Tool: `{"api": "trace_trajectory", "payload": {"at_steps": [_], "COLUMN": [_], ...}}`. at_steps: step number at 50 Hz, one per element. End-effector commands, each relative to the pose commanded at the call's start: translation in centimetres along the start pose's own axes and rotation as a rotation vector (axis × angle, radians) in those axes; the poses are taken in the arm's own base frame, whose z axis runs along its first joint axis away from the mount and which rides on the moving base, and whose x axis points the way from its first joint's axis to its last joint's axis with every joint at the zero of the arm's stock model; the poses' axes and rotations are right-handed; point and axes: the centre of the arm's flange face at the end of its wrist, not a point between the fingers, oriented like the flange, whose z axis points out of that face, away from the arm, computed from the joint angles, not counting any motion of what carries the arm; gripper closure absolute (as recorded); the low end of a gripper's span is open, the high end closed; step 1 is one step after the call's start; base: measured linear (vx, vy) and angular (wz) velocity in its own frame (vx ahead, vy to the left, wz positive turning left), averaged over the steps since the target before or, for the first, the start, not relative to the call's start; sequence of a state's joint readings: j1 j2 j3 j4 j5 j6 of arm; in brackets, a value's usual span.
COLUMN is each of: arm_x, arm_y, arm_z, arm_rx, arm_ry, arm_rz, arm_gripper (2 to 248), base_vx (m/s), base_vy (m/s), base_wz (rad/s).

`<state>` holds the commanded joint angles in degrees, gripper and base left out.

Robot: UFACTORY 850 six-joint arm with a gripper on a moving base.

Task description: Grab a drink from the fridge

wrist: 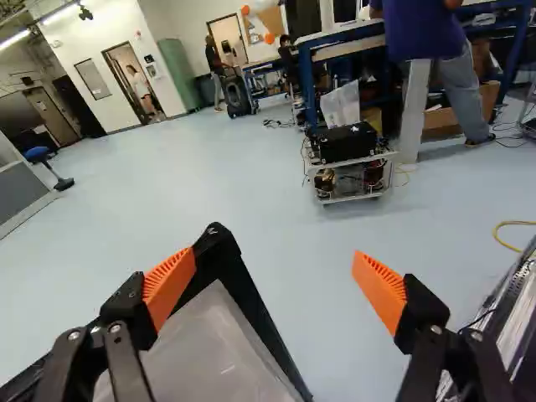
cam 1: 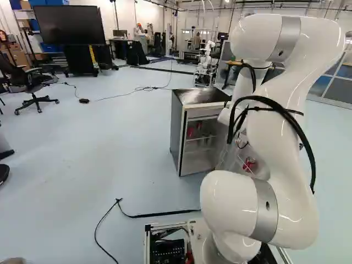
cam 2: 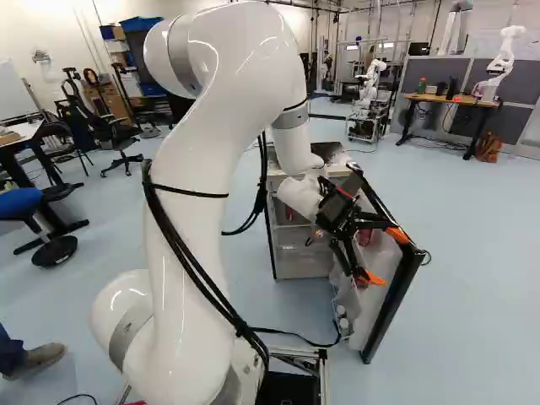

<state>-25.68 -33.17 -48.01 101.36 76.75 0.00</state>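
Fridge (cam 1: 201,97): one. Door (cam 2: 393,305): one. Arm (cam 2: 190,169): one. End effector (cam 2: 385,256): one. Pads (wrist: 171,283): two. Screen (cam 1: 69,25): one. Green cabinet (wrist: 177,74): one. Green bottle (cam 2: 421,86): one.

Looking the way the base faces, I can see the fridge (cam 1: 177,132) ahead, with the arm (cam 1: 280,143) rising before it. Its door (cam 2: 396,291) swings out to its right and toward the base, what looks like a can (cam 1: 249,164) inside that door. Another robot (cam 2: 369,89) stands behind the fridge; a desk (cam 2: 451,100) lies about as far back, to its right. Well to its left, and beyond, are an office chair (cam 1: 32,85) and a big screen (cam 1: 69,25). A cable (cam 1: 165,214) runs along the floor before it.
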Motion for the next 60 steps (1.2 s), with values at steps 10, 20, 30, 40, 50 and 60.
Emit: {"api": "trace_trajectory", "payload": {"at_steps": [10, 20, 30, 40, 50, 60], "arm_x": [0.1, 0.1, 0.2, 0.3, 0.6, 0.9], "arm_y": [-2.3, -4.5, -6.0, -6.0, -5.0, -3.6], "arm_z": [1.6, 3.3, 4.4, 4.5, 4.4, 4.4], "arm_rx": [-0.011, -0.014, -0.004, 0.021, 0.063, 0.131], "arm_ry": [0.005, 0.012, 0.017, 0.019, 0.012, -0.012], "arm_rz": [0.036, 0.070, 0.088, 0.078, 0.047, -0.001], "arm_gripper": [3, 3, 3, 3, 3, 3], "base_vx": [0.000, 0.000, 0.000, 0.000, 0.000, 0.000], "base_vy": [0.000, 0.000, 0.000, 0.000, 0.000, 0.000], "base_wz": [0.000, 0.000, 0.000, 0.000, 0.000, 0.000]}}
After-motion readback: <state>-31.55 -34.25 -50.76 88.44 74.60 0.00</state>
